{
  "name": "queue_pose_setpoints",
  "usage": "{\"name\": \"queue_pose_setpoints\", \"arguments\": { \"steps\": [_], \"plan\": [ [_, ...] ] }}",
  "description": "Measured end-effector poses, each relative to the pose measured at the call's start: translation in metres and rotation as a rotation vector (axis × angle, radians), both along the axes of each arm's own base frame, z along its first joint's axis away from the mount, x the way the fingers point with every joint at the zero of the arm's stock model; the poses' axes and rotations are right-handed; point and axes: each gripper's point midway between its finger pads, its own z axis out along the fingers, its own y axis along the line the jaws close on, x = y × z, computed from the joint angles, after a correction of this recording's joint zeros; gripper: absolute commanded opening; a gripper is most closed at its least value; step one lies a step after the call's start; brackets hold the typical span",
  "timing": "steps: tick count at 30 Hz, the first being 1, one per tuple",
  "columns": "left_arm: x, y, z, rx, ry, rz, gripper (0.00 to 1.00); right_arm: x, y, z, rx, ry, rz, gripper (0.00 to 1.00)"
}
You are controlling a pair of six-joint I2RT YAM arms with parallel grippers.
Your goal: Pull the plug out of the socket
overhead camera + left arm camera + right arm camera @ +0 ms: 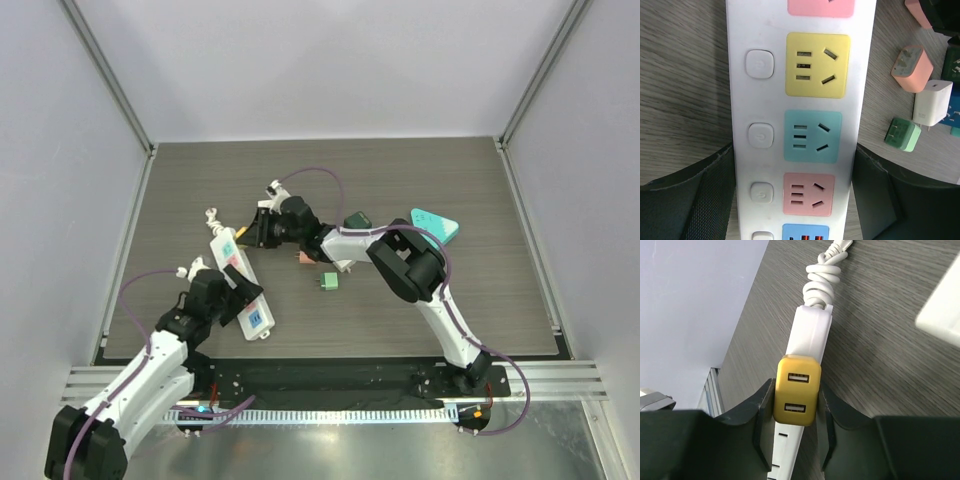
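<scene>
**Right jaws clamped on the yellow plug [796, 399] at the cord end of the power strip [755, 30]**

The yellow plug sits in the power strip's end socket, right next to where the knotted white cord [824, 270] leaves the strip. Its outer face shows two USB ports, one above the other. The right jaws are clenched on it, a dark finger pressed against each side.

Further along the strip, away from the cord, the left jaws grasp the white body across its width, one finger [700, 200] against each long edge. A teal socket [813, 136] and a pink socket [809, 194] lie between them. A yellow socket [817, 65] lies just beyond, toward the plug. A blue panel [805, 232] begins on the other side; its markings are too small to read. Beside each socket a white button [760, 64] carries a faint power symbol.

On the side of the strip away from the buttons, loose adapters lie apart from it on the wood-grain surface [450, 300]: a salmon adapter [911, 69], a white adapter [932, 102] and a green adapter [902, 134] with two prongs showing. Well beyond them lies a teal triangular piece [435, 225].
</scene>
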Motion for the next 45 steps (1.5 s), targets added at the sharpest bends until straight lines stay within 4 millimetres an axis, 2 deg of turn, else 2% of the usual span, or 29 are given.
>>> {"name": "queue_pose_setpoints", "arguments": {
  "steps": [5,12,19,23,28,32,35,37,39,42,45],
  "plan": [
    [-0.001,-0.007,-0.001,-0.013,0.028,-0.019,0.0,0.0,-0.014,-0.005,0.071,0.04,0.0,0.01],
    [-0.003,-0.028,0.0,-0.064,0.066,-0.105,0.0,0.001,-0.05,-0.004,0.158,0.069,-0.035,0.01],
    [-0.005,-0.033,0.002,-0.078,0.075,-0.125,0.0,0.001,-0.069,-0.001,0.18,0.073,-0.067,0.01],
    [-0.002,-0.035,0.011,-0.09,0.061,-0.118,0.0,0.006,-0.079,0.006,0.151,0.046,-0.109,0.01],
    [0.003,-0.039,0.018,-0.102,0.071,-0.11,0.0,0.005,-0.083,0.019,0.054,-0.071,-0.194,0.01],
    [0.005,0.001,-0.003,0.041,0.175,0.077,0.0,0.016,-0.11,0.043,0.025,-0.188,-0.299,0.01],
    [0.009,0.02,-0.006,0.137,0.236,0.134,0.0,0.027,-0.129,0.064,0.018,-0.264,-0.359,0.01],
    [0.013,0.026,-0.009,0.192,0.282,0.116,0.0,0.031,-0.14,0.077,0.027,-0.312,-0.389,0.01],
    [0.023,0.031,-0.009,0.241,0.323,0.087,0.0,0.031,-0.148,0.083,0.028,-0.338,-0.399,0.01],
    [0.045,0.034,-0.004,0.309,0.344,0.033,0.0,0.029,-0.148,0.086,0.033,-0.353,-0.381,0.01],
    [0.075,0.035,0.006,0.389,0.335,-0.027,0.0,0.025,-0.145,0.086,0.038,-0.356,-0.348,0.01]
  ]
}}
